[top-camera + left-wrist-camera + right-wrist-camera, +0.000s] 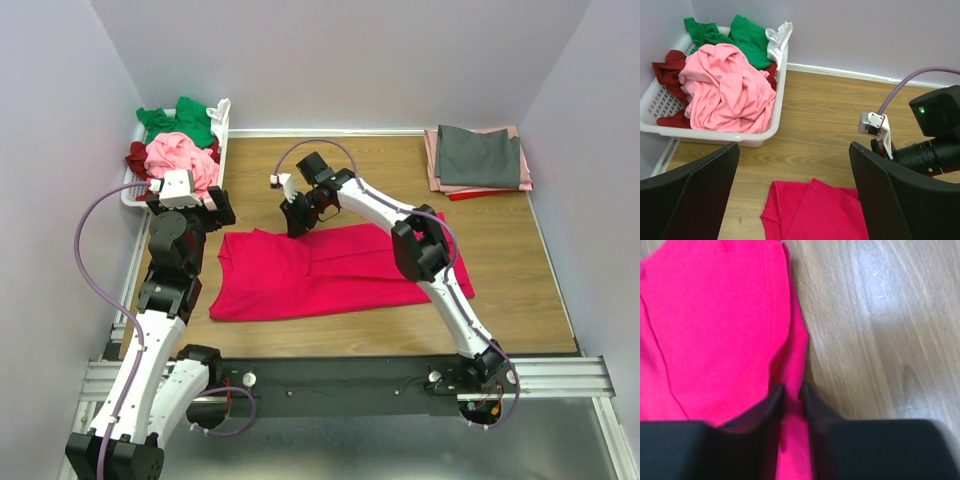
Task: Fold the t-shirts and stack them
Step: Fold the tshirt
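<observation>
With a grey-topped folded stack (478, 158) at upper right and more tees (727, 92) heaped in the white basket (715, 135) at upper left, the crimson-pink t-shirt (330, 272) lies half-folded at centre, its upper edge pinched by the right gripper (792, 390), while the left gripper (794, 150) gapes empty.

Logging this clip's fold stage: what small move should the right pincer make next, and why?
Probably lift slightly and draw the pinched edge toward the near side. The right pincer looks closed on the far edge of the crimson-pink t-shirt, which lies flat on the table. The left pincer hangs open over its corner, holding nothing.
</observation>
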Robot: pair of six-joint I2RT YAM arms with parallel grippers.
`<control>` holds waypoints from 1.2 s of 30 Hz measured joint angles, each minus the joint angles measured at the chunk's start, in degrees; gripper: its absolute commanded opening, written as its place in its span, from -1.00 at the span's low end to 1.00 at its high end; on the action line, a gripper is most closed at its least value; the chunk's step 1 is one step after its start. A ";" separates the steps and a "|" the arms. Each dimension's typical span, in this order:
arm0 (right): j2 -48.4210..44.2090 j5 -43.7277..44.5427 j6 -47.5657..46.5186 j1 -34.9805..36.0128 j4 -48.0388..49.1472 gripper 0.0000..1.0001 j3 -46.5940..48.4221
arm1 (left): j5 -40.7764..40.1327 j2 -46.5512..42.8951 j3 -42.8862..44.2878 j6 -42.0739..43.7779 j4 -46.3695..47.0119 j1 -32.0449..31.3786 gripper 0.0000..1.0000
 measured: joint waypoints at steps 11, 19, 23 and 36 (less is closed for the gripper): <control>2.97 2.49 3.32 -3.41 -0.31 -0.99 5.55 | 0.02 0.50 0.00 0.02 0.00 0.00 0.95; 4.92 21.66 11.37 -13.38 4.39 0.06 12.02 | 0.02 1.55 0.00 0.02 0.02 0.00 0.95; 5.22 31.23 12.59 -16.39 6.62 0.38 13.84 | 0.04 2.40 0.00 0.02 0.00 0.00 0.95; -29.83 23.96 -8.13 -17.03 7.10 0.72 -25.68 | 1.53 1.92 0.00 0.00 0.00 0.00 0.95</control>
